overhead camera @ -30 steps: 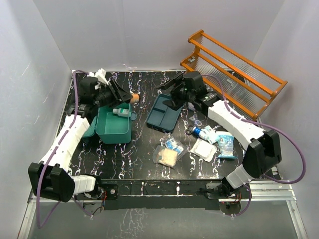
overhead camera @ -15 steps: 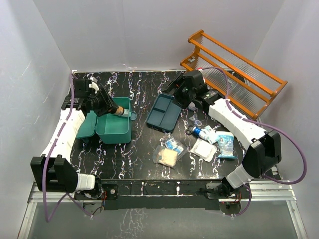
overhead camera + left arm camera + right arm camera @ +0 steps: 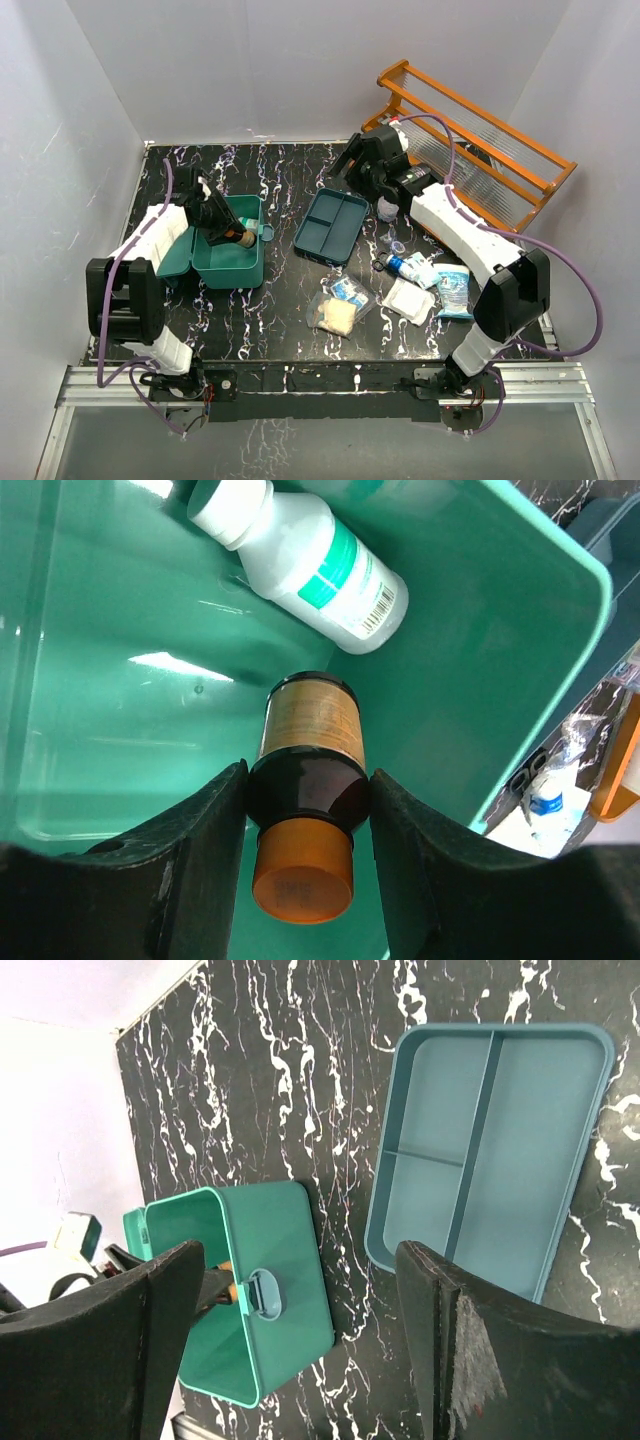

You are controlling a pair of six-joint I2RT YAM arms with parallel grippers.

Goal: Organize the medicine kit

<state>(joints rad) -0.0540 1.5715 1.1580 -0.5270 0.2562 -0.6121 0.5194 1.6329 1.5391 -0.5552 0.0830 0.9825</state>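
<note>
near edge, right of centre: a gauze packet, a blue-and-white packet, a white pad and a blue pouch lie loose on the table, with a small blue-capped bottle just behind them. count: four packets, one loose bottle

middle, left: the medicine kit stands open, its lid folded out to the left. the left gripper reaches into it, fingers clenched on an amber bottle with an orange cap. a white bottle lies on its side beyond, apart. count: two bottles inside. from above, the left wrist covers part of the opening

middle, centre: one divided tray, three compartments, beside the kit and apart from it

beyond it: the right gripper hangs over the tray's far end, fingers released and spread wide

far right: one orange rack, partly crossed by the right arm
</note>
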